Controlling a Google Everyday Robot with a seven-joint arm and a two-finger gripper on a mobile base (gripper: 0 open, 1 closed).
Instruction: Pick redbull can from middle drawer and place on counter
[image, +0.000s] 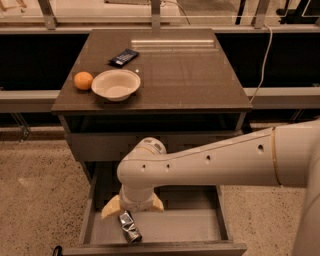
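The redbull can (129, 227) lies on its side on the grey floor of the open middle drawer (200, 231), near the drawer's front left. My gripper (132, 212) hangs straight down into the drawer just above the can's back end. Its two cream fingers (110, 208) are spread wide to either side, open and empty. The counter (190, 75) is the dark glossy top slab of the cabinet, above and behind the arm.
On the counter's left stand a white bowl (116, 84), an orange (83, 80) and a flat dark packet (123, 57). My thick white arm (225, 162) crosses from the right over the drawer. A cable (263, 55) hangs at the right, beyond the cabinet.
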